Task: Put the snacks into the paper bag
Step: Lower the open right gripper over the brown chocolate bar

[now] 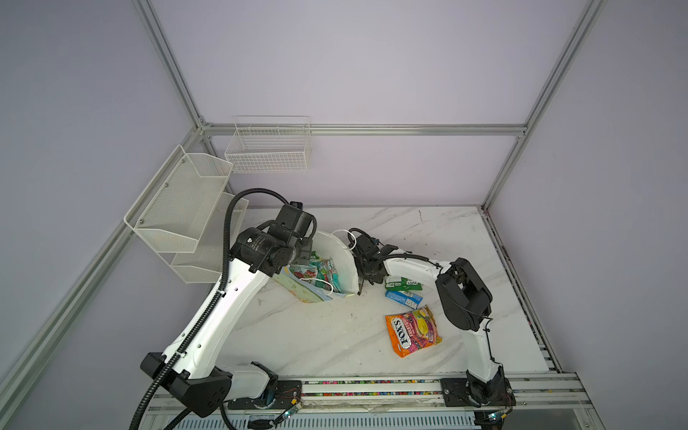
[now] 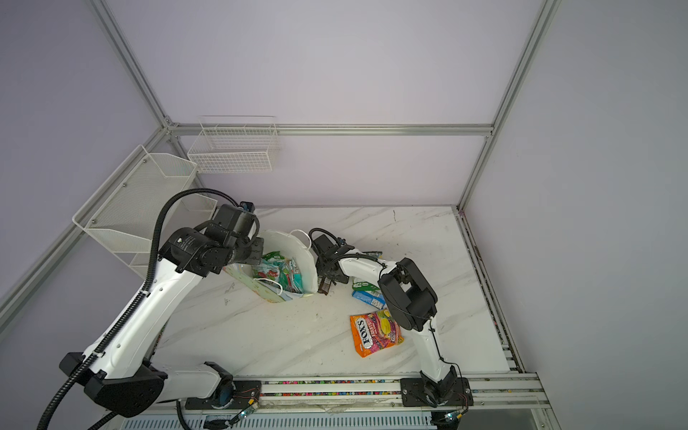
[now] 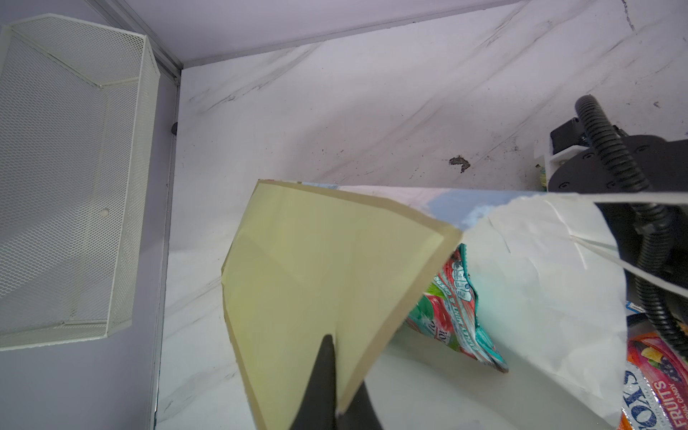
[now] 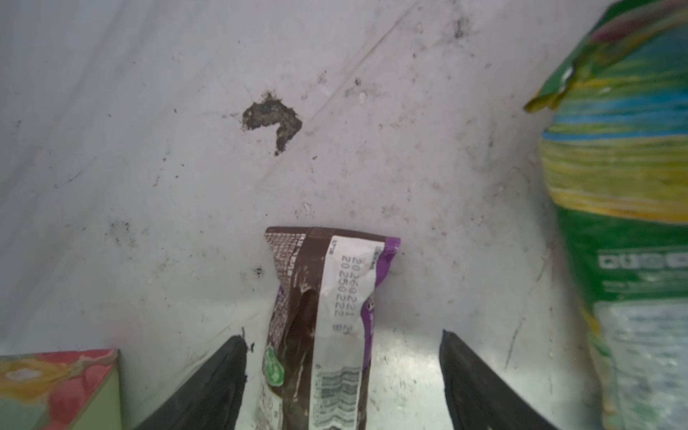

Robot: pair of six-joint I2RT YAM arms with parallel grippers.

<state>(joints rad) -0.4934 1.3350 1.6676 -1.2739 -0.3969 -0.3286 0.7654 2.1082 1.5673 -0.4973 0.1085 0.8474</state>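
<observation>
The paper bag (image 1: 344, 260) gapes, teal packets (image 1: 320, 273) inside, its rim pinched in the closed left claw (image 3: 340, 372); the wide-open right claw (image 4: 342, 338) straddles a brown wrapper (image 4: 320, 298).

- Tabletop (image 1: 298, 335): white marble-look slab w/ grey veins, scuffed, lots of dark specks and crumbs.
- Dark stain (image 4: 273, 119) on the slab, irregular shape, just past the far end of the dark wrapper.
- Paper bag (image 1: 344, 260): left of centre, slumped, mouth gaping, bottom edge on the slab.
- Dark wrapper (image 2: 324, 286): brown-purple bar w/ white date strip, flat on the slab, just beside the bag's right wall.
- Green packet (image 1: 404, 284): right of the wrapper, lying flat.
- Blue packet (image 1: 404, 298): just in front of the green one, touching or nearly so.
- Orange FOX'S bag (image 1: 413, 331): front-right, face up, apart from the rest.
- 2nd green-edged packet (image 2: 372, 255): further back, mostly hidden.
</observation>
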